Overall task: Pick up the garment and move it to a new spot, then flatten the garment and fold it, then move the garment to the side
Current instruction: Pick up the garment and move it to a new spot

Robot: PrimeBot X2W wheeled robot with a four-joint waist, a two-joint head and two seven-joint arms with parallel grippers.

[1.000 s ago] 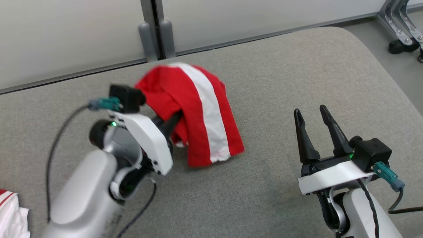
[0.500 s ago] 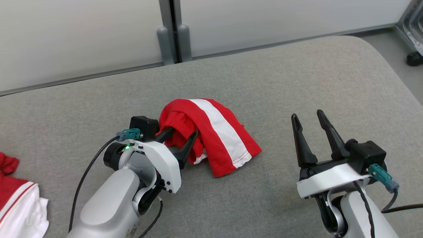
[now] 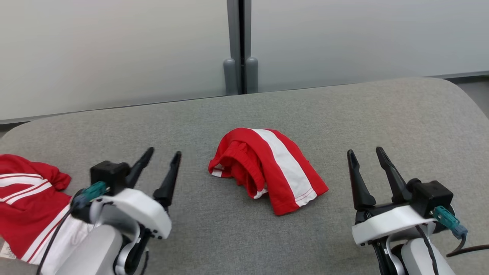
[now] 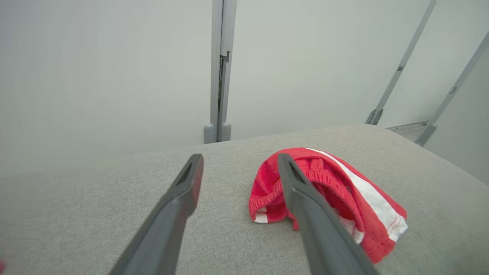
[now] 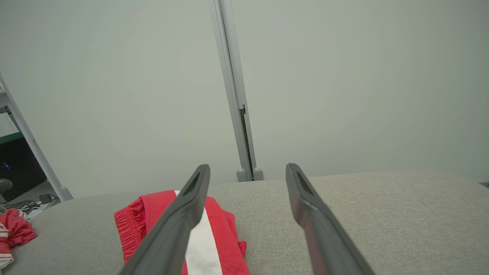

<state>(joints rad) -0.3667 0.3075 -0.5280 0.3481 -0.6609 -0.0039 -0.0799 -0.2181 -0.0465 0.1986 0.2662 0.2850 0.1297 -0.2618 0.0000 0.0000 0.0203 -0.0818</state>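
Note:
The garment (image 3: 267, 168), red with a white stripe and an elastic waistband, lies crumpled in the middle of the grey padded table (image 3: 344, 114). My left gripper (image 3: 164, 154) stands open at the lower left, a hand's width left of the cloth, holding nothing. In the left wrist view the garment (image 4: 344, 191) lies just right of the open left gripper (image 4: 238, 160). My right gripper (image 3: 365, 152) is open at the lower right, apart from the cloth. The right wrist view has the garment (image 5: 153, 217) at lower left, partly behind one finger of the open right gripper (image 5: 248, 170).
A heap of red and white clothes (image 3: 26, 198) lies at the table's left edge, also seen in the right wrist view as clothes (image 5: 11, 233). A pale wall with a grey post (image 3: 238, 46) runs behind the table. The table's right corner is rounded.
My left gripper let go of the garment, opened and pulled back to the lower left. The garment now rests on the table. The camera has also shifted, bringing the left heap into view.

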